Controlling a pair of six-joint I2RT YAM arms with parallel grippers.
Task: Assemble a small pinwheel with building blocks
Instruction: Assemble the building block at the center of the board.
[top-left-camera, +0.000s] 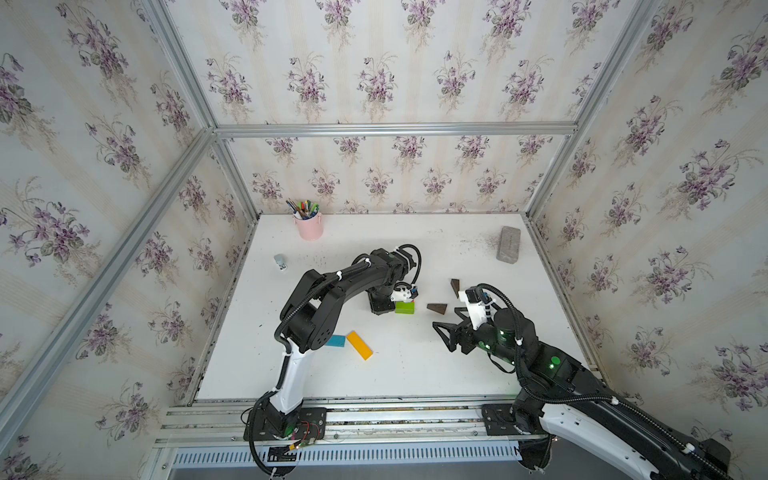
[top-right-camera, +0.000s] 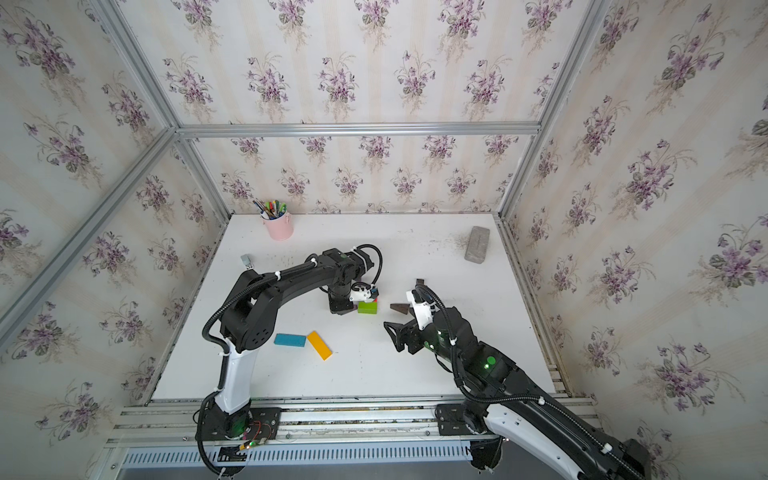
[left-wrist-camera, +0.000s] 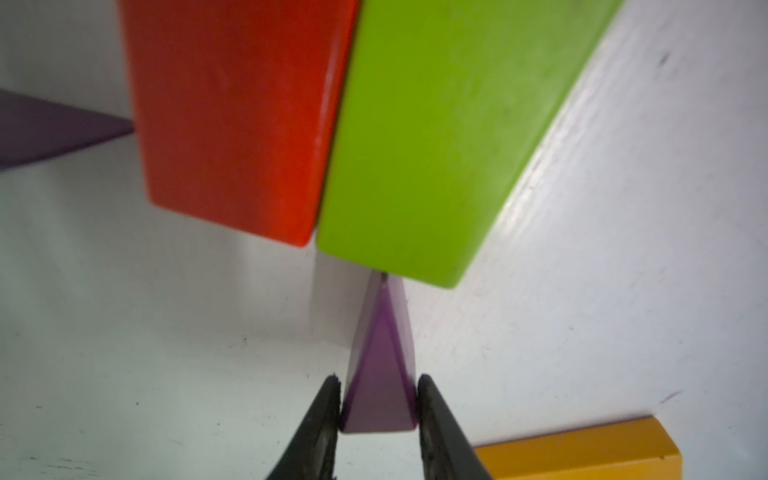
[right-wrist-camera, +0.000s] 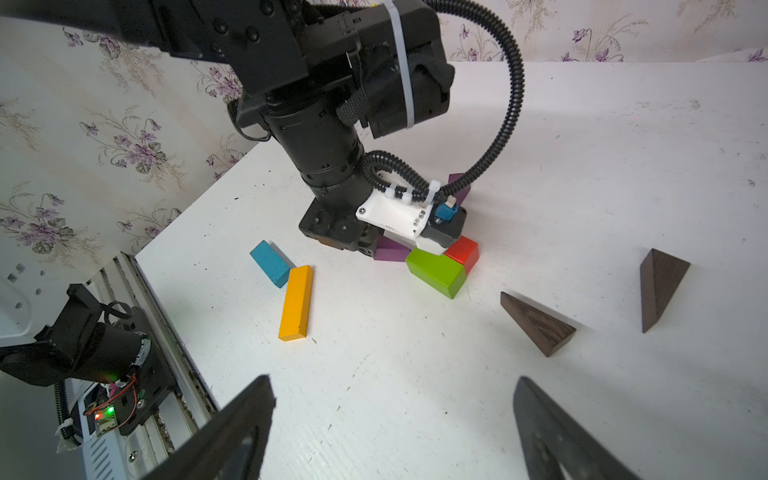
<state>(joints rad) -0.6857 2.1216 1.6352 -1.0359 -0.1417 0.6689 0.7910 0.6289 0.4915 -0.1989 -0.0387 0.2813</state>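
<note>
Lying mid-bench (top-left-camera: 415, 374) against a green rectangular block (left-wrist-camera: 436, 145), a purple triangular wedge (left-wrist-camera: 380, 332) is pinched between the left gripper's (left-wrist-camera: 378, 380) fingers (left-wrist-camera: 320, 428); the right gripper's (right-wrist-camera: 392, 386) are spread wide, empty; pens (top-left-camera: 303, 206) are kept in a pink cup (top-left-camera: 309, 230).

No text, label, brand, number or sign can be read in any view. The purple wedge (left-wrist-camera: 380, 374) between the left jaws, and the red block (left-wrist-camera: 232, 116) and green block (left-wrist-camera: 415, 137) just ahead of them, show only plain paint. Any marking on the grey brick (top-left-camera: 508, 244) is too small to tell.
</note>
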